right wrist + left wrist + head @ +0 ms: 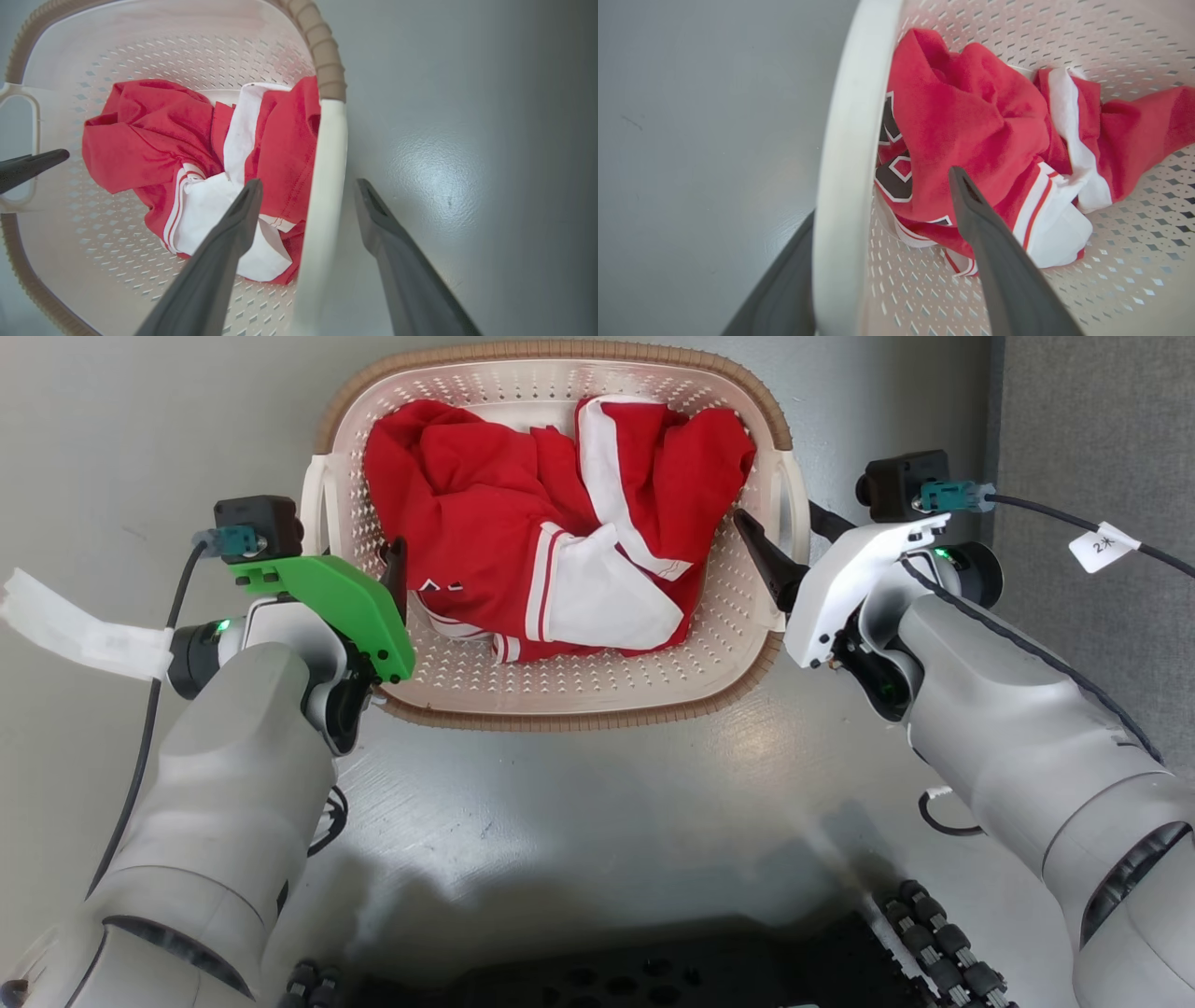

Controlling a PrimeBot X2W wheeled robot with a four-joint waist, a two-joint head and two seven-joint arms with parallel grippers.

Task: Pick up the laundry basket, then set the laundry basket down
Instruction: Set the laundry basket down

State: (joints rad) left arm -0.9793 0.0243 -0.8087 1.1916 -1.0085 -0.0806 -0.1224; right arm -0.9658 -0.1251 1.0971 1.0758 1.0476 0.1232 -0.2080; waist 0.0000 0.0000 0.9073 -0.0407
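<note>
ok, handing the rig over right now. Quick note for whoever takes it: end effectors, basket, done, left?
The left end effector is open, straddling the left handle, one finger inside the laundry basket and one outside.
The right end effector is open, straddling the right handle the same way, with gaps on both sides.
The basket appears to rest on the grey floor between the arms, with a red-and-white garment inside.
Done: both end effectors placed at the handles.
Left: close both, lift, set down.

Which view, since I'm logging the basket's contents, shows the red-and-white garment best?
Head view: the whole garment lies crumpled in the laundry basket, nearly unobstructed. Left wrist view shows it close but cropped; right wrist view hides part behind a finger.
</note>
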